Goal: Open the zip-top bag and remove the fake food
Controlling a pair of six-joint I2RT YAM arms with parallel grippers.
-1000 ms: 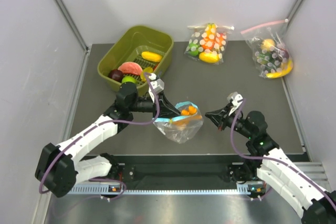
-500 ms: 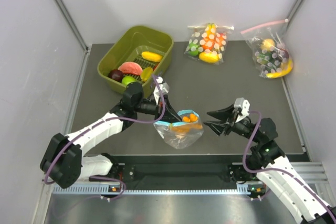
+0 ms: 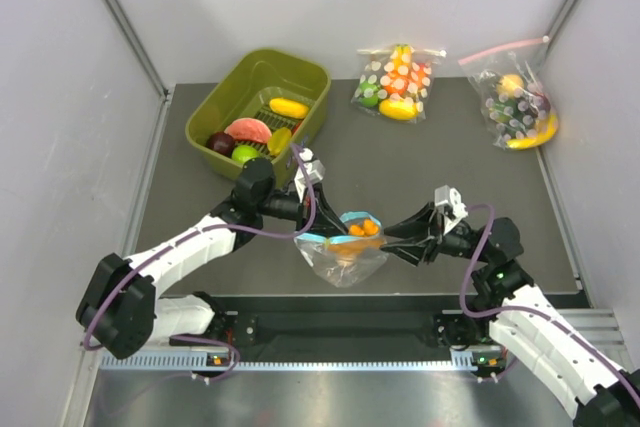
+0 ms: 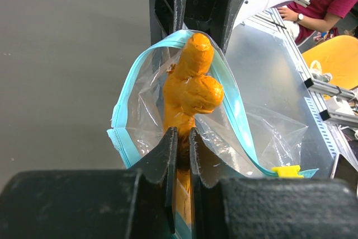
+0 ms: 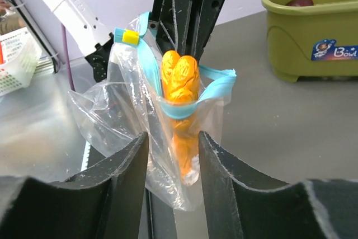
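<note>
Right fingers (image 5: 120,183): partly open, holding nothing, flanking the lower half of the zip-top bag (image 5: 140,138); contact unclear.
Left fingers (image 4: 166,155): pinched on the bag's blue rim, holding it up.
Fake food (image 5: 180,90): orange pieces upright inside, tips at the open mouth.

zip-top bag (image 3: 340,252) front-centre of table (image 3: 400,162), between the grippers: left gripper (image 3: 322,224) on its left, right gripper (image 3: 392,238) on its right. fake food (image 3: 360,229) inside bag, up near mouth. bin (image 3: 318,97) back-left, toy pieces (image 3: 250,132) in it. two dotted bags (image 3: 395,75) back-right, side by side, well apart from bin.
</note>
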